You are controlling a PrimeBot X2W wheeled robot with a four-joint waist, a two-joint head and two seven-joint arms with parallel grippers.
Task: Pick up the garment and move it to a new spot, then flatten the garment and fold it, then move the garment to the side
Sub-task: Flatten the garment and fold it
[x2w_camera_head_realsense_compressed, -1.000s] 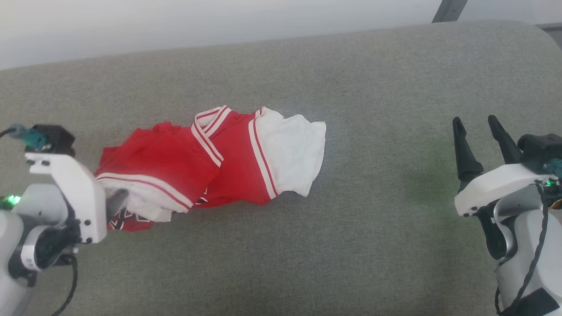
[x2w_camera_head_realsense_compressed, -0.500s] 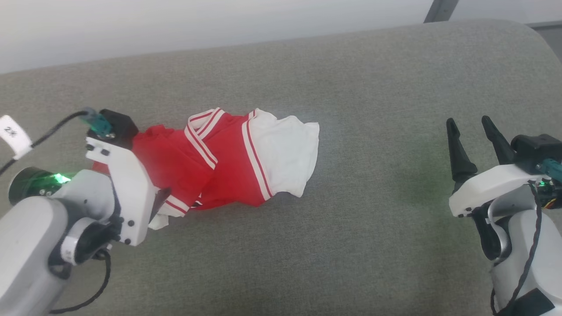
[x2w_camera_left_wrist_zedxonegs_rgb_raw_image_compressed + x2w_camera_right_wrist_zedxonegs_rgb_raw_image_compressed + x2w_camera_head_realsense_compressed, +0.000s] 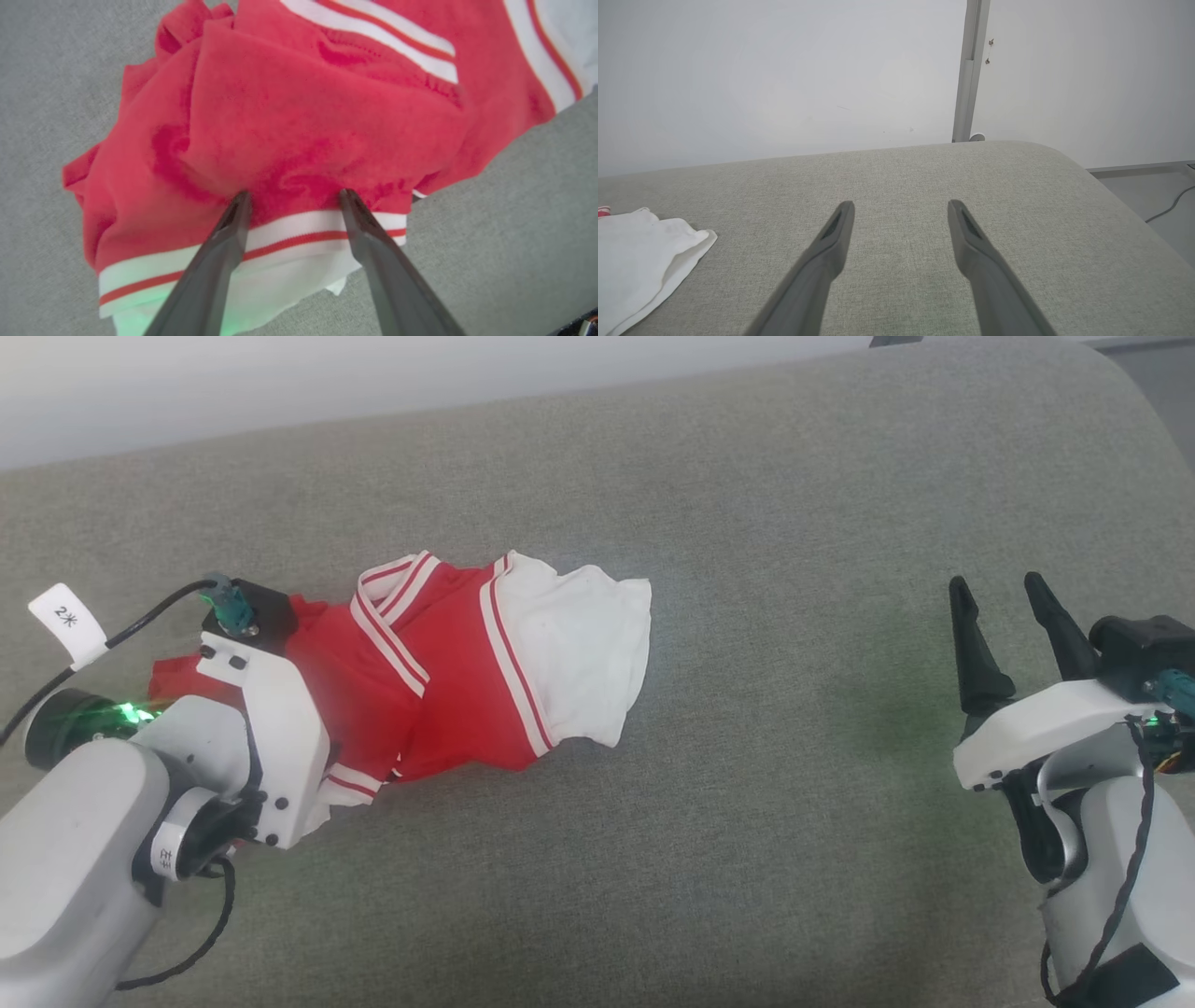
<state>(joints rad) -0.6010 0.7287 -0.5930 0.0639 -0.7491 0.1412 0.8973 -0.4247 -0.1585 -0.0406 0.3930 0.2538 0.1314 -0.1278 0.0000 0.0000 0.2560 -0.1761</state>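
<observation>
The garment [image 3: 439, 672] lies crumpled on the grey fabric surface [image 3: 747, 821], red in the middle, with a white sleeve [image 3: 579, 644] at its right end. My left arm's white wrist [image 3: 266, 747] covers the garment's left end. In the left wrist view my left gripper [image 3: 294, 198] is open, both fingertips pressed into the red cloth [image 3: 303, 107] just above a white-and-red striped band. My right gripper [image 3: 996, 583] stands open and empty far to the right, over bare fabric [image 3: 901, 205]. The white sleeve edge [image 3: 644, 252] shows at its left.
The grey surface ends at a rounded edge at the back and right [image 3: 1064, 158]. Behind it is a pale wall with a grey vertical post [image 3: 966, 84]. Floor with a cable lies beyond the right edge [image 3: 1162, 210].
My left arm has swung in from the left and now sits over the garment's left end. The camera has shifted slightly. My right gripper has stayed in place.
</observation>
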